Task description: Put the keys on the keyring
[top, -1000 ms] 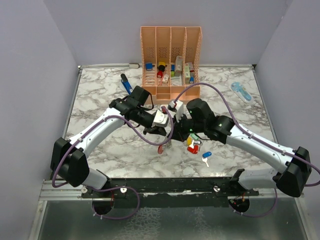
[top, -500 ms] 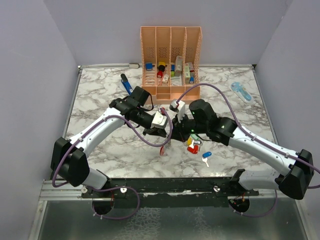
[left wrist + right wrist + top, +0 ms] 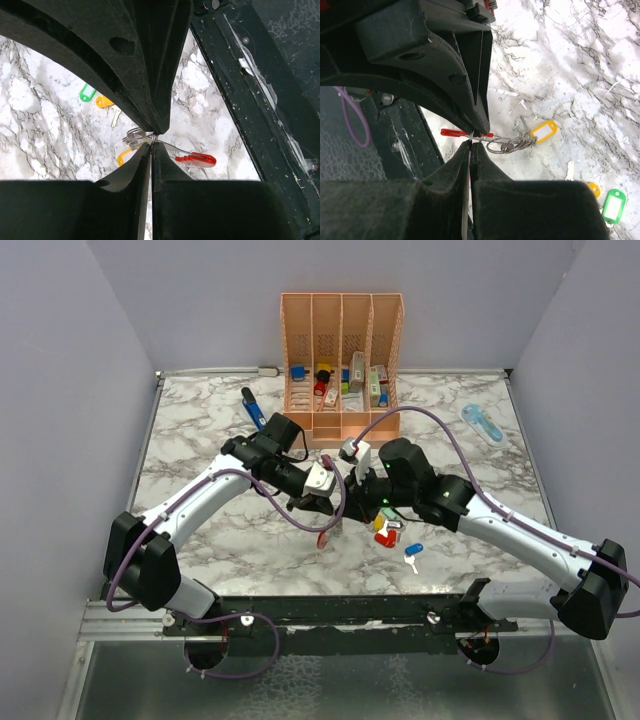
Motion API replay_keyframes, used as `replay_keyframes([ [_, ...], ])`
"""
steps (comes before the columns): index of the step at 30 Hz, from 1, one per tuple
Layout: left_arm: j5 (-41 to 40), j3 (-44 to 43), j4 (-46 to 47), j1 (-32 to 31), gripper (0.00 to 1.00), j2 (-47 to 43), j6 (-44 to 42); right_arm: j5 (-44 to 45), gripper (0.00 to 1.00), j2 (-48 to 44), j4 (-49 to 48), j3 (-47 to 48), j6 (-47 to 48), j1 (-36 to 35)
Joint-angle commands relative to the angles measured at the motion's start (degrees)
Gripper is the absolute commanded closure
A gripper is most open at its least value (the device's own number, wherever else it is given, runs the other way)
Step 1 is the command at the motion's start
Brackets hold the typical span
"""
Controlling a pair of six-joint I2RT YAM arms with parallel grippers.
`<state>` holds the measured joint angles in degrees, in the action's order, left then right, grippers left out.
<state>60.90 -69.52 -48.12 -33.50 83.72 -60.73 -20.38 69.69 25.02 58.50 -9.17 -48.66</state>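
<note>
My two grippers meet tip to tip above the middle of the marble table. The left gripper is shut on the keyring at its thin wire. The right gripper is shut on the same keyring from the other side. A red strap hangs below the pinch. A yellow-tagged key sits against the ring's coils; whether it is threaded on I cannot tell. Loose keys lie below the right gripper, with a blue one and a green tag.
A tall orange slotted rack with small items stands at the back centre. A dark-blue pen-shaped tool lies left of it, a pale-blue gadget at the back right. A black rail runs along the near table edge.
The right arm has barely moved. The left jaws have eased a touch while staying on the ring. The red strap barely shifted.
</note>
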Motion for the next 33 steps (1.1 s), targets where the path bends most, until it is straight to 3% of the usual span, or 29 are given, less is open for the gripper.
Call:
replay_keyframes([
  [1,1.6,-0.9,-0.9,-0.3,0.98,0.8,0.4,-1.2,0.99,-1.9,-5.9,-0.5,0.2,0.1],
  [9,0.5,-1.2,1.5,-0.3,1.00,0.5,4.9,-1.1,0.99,-2.4,-5.2,-1.6,-0.1,0.1],
  [17,-4.5,-1.8,1.0,-0.3,1.00,-0.1,3.5,1.1,0.97,-4.2,-2.6,-2.2,-0.9,0.1],
  [28,-15.7,0.4,1.7,-0.3,1.00,-1.1,-1.8,17.1,0.63,-14.8,1.9,-3.9,-5.1,0.1],
  [33,-19.7,0.6,2.2,-0.3,1.00,-0.5,-4.0,26.0,0.53,-15.6,6.0,-5.8,-10.0,0.1],
])
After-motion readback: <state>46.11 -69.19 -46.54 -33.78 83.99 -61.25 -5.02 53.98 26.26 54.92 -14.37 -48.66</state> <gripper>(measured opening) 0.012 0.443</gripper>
